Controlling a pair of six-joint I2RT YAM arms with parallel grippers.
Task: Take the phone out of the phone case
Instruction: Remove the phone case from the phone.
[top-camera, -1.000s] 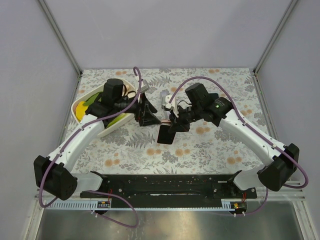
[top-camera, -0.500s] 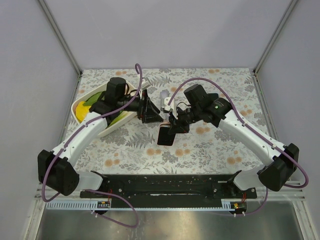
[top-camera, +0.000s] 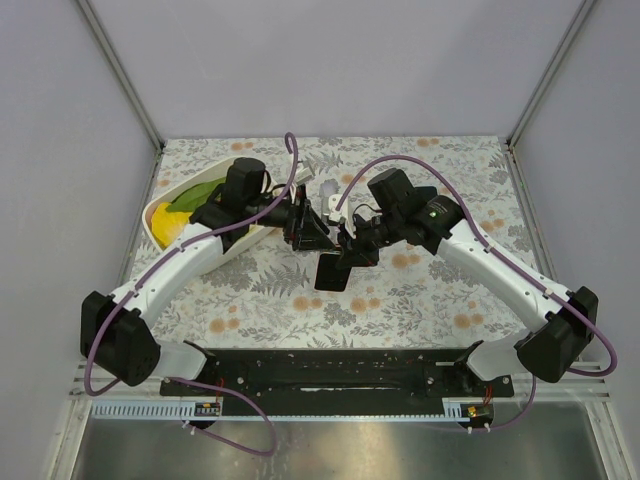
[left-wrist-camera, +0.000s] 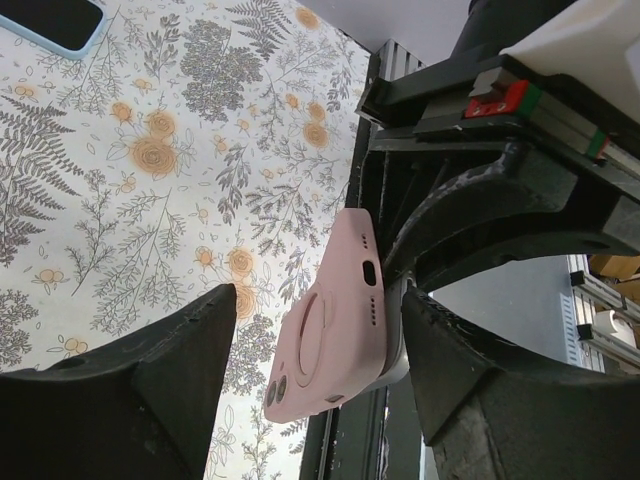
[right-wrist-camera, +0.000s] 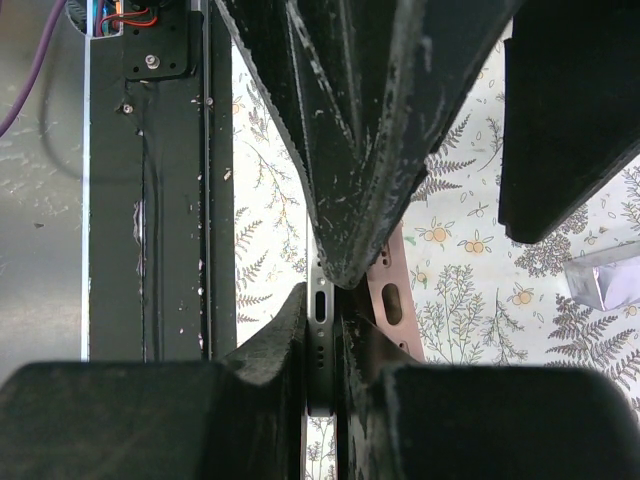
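**A:** What do the right fingers (right-wrist-camera: 200, 420) have?

**B:** They're clenched on the thin bottom edge of the phone (right-wrist-camera: 320, 300), with the port slot showing between the tips. They pinch bare metal, not rubber. I'd say that's so the body stays put while the shell is pulled away.

**A:** And the pink case (left-wrist-camera: 330, 330)?

**B:** It has already sprung off at that end. The right wrist view shows its lip just beside the clamped edge. The rest of it looks attached to the phone, back and camera cut-outs facing the left wrist camera.

**A:** Are the left fingers (left-wrist-camera: 140, 400) on it?

**B:** No, they're released. They stand spread either side of the case with a gap on both flanks, touching nothing I can see. They're lined up to take the loose shell across its width.

**A:** Where is all this happening?

**B:** Mid-table between the two arms. The phone appears to be lifted clear of the floral surface (top-camera: 420, 300), which leaves room to peel.

**A:** Anything else nearby?

**B:** A second phone in a pale blue case (left-wrist-camera: 50, 25) lies flat, well apart.
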